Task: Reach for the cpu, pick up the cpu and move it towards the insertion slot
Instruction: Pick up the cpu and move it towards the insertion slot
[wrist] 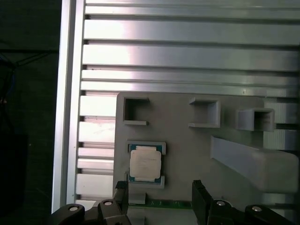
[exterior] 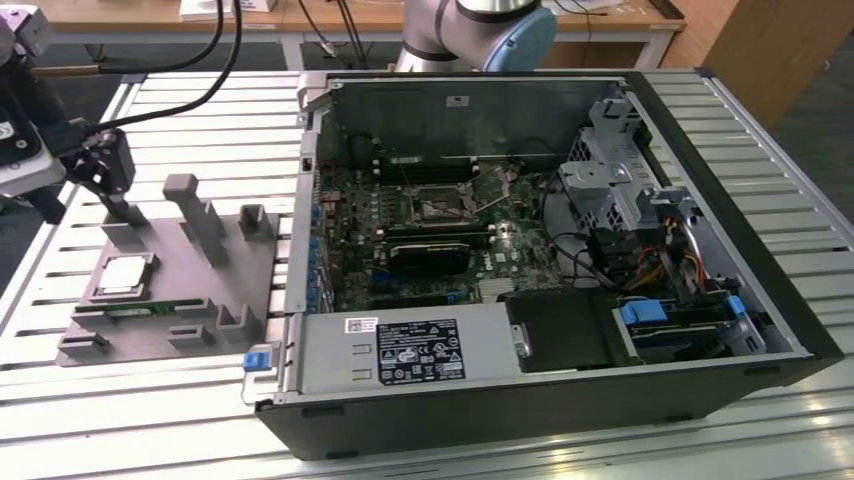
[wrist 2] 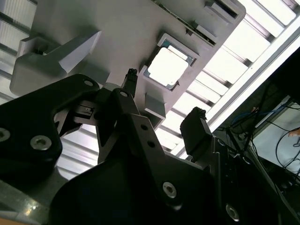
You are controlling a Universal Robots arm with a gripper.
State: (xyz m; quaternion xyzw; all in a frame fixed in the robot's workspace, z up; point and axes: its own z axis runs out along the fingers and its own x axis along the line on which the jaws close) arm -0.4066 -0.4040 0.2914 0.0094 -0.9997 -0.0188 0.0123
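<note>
The hand hung over the grey tray with its two fingers spread wide and nothing between them. The cpu lay flat in its square pocket on that tray, near the fingertips but apart from them. Well off toward the exterior view's right, the insertion slot sat on the board inside the opened computer case, which rested on the slatted tabletop.

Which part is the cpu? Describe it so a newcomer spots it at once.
At the exterior view's left of the open computer case, a grey tray lies on the slatted metal table. A shallow square pocket near the tray's edge farthest from the case holds the cpu, lying flat. It is the only silvery-white square there; the blocks and posts around it are plain grey.
</note>
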